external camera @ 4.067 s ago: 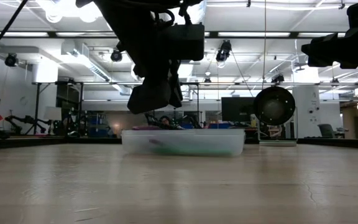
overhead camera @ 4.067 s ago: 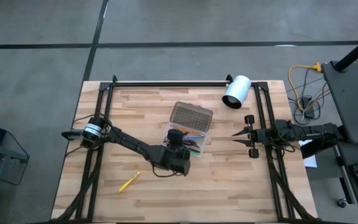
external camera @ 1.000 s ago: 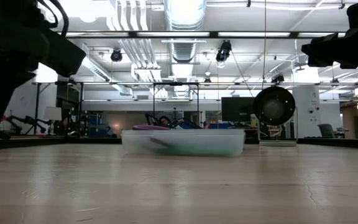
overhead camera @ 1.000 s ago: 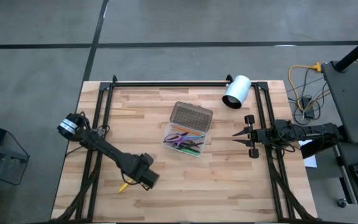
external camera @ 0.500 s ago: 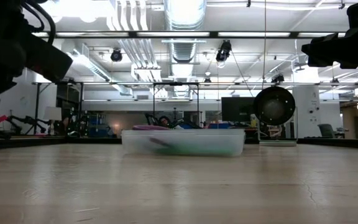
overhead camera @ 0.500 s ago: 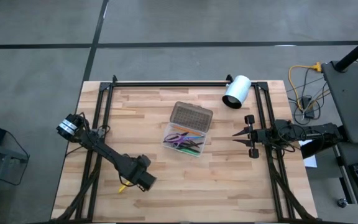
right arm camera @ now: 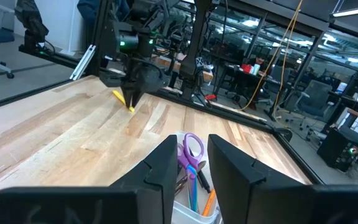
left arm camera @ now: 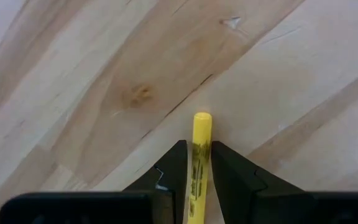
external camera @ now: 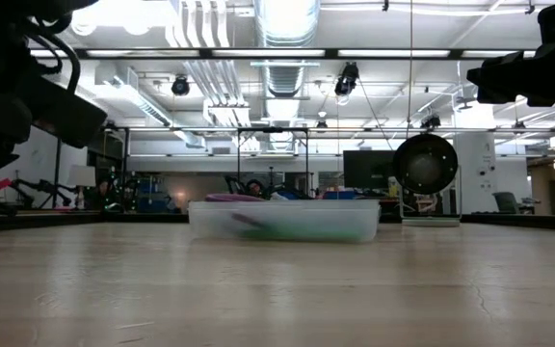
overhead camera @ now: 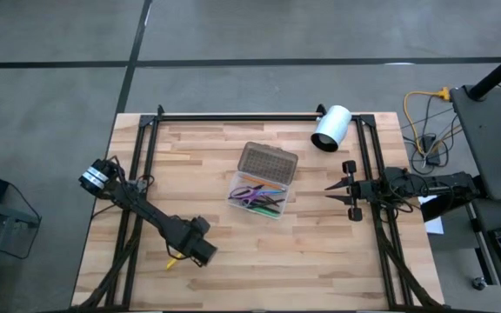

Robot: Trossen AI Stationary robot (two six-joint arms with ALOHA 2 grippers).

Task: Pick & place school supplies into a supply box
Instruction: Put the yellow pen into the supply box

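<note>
A yellow pen (overhead camera: 170, 259) lies flat on the wooden table near its near-left part. My left gripper (overhead camera: 191, 252) stands over it, pointing down, shut on it; in the left wrist view the yellow pen (left arm camera: 202, 127) shows between the fingers of my left gripper (left arm camera: 199, 149). The supply box (overhead camera: 257, 196) sits open at the table's middle, its grey dotted lid (overhead camera: 268, 162) tipped back, with coloured pens and purple-handled scissors (right arm camera: 191, 149) inside. My right gripper (overhead camera: 330, 188) waits open at the table's right, level, facing the box. My left gripper pinches the yellow pen's shaft (left arm camera: 200, 157) between its two fingers (left arm camera: 178, 163), a short way back from the pen's end (left arm camera: 202, 117). The fingers come from above, pointing down, and close across the pen. The pen lies on the table.
A white cylinder (overhead camera: 330, 128) lies at the far right of the table. Black frame rails (overhead camera: 233, 116) run along the far edge and both sides. Bare wood lies between the box and the near edge.
My left gripper has shifted well toward the table's near-left and come down over the yellow pen. The pen lies where it was. My right arm has kept still.
</note>
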